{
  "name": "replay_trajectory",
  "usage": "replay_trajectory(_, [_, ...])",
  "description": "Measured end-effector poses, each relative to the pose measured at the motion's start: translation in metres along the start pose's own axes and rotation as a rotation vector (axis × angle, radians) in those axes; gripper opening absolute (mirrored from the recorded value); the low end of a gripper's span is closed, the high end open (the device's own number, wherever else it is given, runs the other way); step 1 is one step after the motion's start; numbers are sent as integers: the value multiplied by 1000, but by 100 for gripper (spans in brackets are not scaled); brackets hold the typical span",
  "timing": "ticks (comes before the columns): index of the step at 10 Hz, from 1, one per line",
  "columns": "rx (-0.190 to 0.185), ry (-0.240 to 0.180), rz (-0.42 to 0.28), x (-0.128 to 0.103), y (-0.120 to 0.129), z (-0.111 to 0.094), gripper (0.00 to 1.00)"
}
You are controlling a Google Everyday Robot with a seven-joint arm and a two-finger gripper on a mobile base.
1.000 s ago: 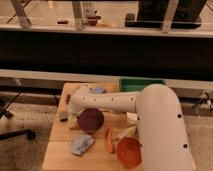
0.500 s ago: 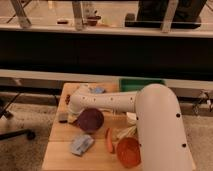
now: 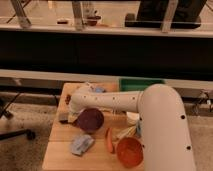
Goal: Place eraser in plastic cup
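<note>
Your robot's white arm (image 3: 150, 107) sweeps in from 4 o'clock across a small wooden table (image 3: 57, 152), its gripper (image 3: 71, 112) lowered at the table's left edge, around 9 o'clock from the purple bowl (image 3: 90, 120). You cannot tell from this view whether the fingers are spread or closed, or whether they hold anything. Directly beneath the gripper, at the left rim of the table, lies a small dark grey piece (image 3: 63, 118) that may be the eraser; only a short stretch of it shows, and whether the gripper touches it is unclear. At 6 o'clock from that spot, toward the near edge, a light blue-grey cloth-like lump (image 3: 81, 144) sits apart from the bowl. The purple bowl rests just under the arm's forearm. Moving right, an orange curved object (image 3: 109, 139) lies beside an orange bowl (image 3: 130, 152) at the table's near right corner. A pale cup-like object (image 3: 132, 118) peeks from under the arm at 3 o'clock from the purple bowl. Behind, at 12 o'clock, a green bin (image 3: 141, 84) stands at the table's far right.
</note>
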Motion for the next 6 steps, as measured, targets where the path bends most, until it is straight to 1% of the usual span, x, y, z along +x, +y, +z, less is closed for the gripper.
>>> replay_trajectory(2, [-5,-13,-2,0,2,-8,0])
replay_trajectory(6, [-21,-54,-16,-14,10,-23,0])
